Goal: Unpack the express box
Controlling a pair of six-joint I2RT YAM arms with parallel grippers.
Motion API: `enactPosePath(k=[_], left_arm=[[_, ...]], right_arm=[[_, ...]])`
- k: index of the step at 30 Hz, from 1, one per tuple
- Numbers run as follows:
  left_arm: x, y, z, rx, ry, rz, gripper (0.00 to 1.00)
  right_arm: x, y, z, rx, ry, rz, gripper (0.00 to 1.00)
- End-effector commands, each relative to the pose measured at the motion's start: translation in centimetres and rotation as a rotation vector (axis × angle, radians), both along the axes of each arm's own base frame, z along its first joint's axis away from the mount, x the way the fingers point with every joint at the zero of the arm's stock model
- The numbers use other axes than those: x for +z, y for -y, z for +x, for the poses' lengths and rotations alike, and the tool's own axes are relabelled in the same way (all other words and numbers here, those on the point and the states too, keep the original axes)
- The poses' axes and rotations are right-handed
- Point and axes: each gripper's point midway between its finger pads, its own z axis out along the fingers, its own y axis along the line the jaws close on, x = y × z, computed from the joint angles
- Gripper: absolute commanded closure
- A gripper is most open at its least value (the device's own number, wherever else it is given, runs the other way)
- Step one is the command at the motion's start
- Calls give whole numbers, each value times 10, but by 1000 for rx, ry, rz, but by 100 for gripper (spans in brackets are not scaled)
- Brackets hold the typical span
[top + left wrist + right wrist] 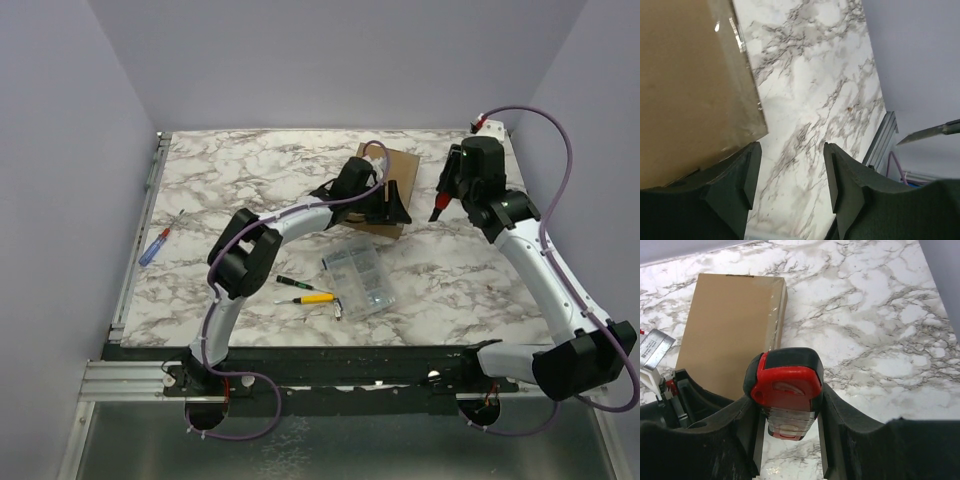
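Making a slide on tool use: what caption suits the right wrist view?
Right end effector grips a red-and-black cutter beside the express box on marble table.

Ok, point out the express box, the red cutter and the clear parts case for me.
express box (730, 330), right wrist view, middle of its brown top face.
cutter (787, 385), right wrist view, its red casing.
clear case (358, 278), top external view, centre of its lid.

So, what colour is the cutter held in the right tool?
Cutter: red and black, best in right wrist view.
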Motion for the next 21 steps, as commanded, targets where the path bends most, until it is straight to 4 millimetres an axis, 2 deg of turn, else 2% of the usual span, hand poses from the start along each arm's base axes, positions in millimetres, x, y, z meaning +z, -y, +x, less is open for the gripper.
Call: enactPosePath(k=[1, 4, 6, 7, 9, 11, 13, 15, 17, 21], left_arm=[[48, 30, -14, -90, 61, -124, 39], [58, 13, -29, -115, 93, -123, 38], [67, -7, -40, -120, 132, -130, 35], [77, -18, -45, -117, 159, -151, 34], [90, -40, -54, -112, 190, -201, 31], [109, -58, -64, -120, 221, -272, 29], [127, -71, -76, -149, 248, -341, 28], [150, -80, -92, -204, 297, -407, 28], [169, -87, -110, -249, 365, -450, 28], [187, -101, -130, -246, 472, -477, 23]], right_arm=[[-5, 18, -14, -50, -18, -74, 100], [-1, 16, -17, -28, 6, -64, 100], [0, 5, -18, 37, 24, -37, 100], [1, -4, -18, 88, 34, -18, 100], [5, -28, -21, 226, 69, 34, 100], [13, -64, -30, 433, 122, 118, 100], [25, -101, -49, 660, 199, 204, 100], [51, -135, -74, 898, 322, 290, 100], [70, -151, -91, 1007, 404, 389, 100], [85, -167, -105, 1103, 448, 547, 100]])
